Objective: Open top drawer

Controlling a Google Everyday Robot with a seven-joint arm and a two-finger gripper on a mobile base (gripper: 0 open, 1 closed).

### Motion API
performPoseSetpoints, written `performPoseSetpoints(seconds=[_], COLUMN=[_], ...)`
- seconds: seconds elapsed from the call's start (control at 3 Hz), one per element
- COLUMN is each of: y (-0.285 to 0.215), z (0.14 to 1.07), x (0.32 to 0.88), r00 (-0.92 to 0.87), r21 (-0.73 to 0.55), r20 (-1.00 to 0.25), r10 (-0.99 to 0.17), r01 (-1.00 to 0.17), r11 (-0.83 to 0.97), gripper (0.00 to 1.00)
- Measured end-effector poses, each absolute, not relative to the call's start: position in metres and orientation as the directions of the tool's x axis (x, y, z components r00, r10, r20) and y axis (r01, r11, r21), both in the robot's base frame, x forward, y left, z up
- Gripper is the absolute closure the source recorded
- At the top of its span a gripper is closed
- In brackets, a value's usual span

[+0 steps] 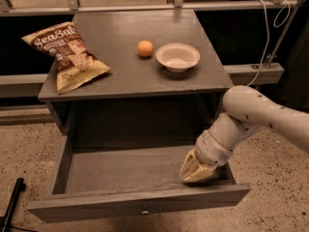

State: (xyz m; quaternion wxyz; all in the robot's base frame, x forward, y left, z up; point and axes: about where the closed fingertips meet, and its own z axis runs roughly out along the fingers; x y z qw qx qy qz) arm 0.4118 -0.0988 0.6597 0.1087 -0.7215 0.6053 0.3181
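Observation:
The top drawer (pixel 140 201) is a wide grey wooden drawer under the cabinet top. It stands pulled far out toward the camera, and its inside (pixel 125 168) is bare. A small round metal knob (pixel 145 211) sits at the centre of its front, near the bottom of the view. My gripper (pixel 197 169) is cream-coloured and reaches down inside the drawer at its right front corner, right behind the front panel. My white arm (pixel 260 112) comes in from the right. No other drawer shows.
On the grey cabinet top (pixel 130 79) lie a chips bag (pixel 67 54) at the left, an orange (pixel 145 48) and a white bowl (pixel 177 57) toward the right. A black pole (pixel 12 202) lies on the speckled floor at lower left. A cable (pixel 265 33) hangs at the right.

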Motion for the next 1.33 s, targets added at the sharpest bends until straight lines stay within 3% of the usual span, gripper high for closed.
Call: performPoseSetpoints(seconds=[1.0,1.33], y=[-0.176,-0.179], z=[0.733,0.74], x=[0.49,0.497], r00=[0.108,0.112], r21=[-0.033,-0.054], r20=[-0.531,-0.529], r10=[-0.841,-0.841], r01=[-0.994,-0.994], r11=[-0.106,-0.099], gripper=[1.0,1.0])
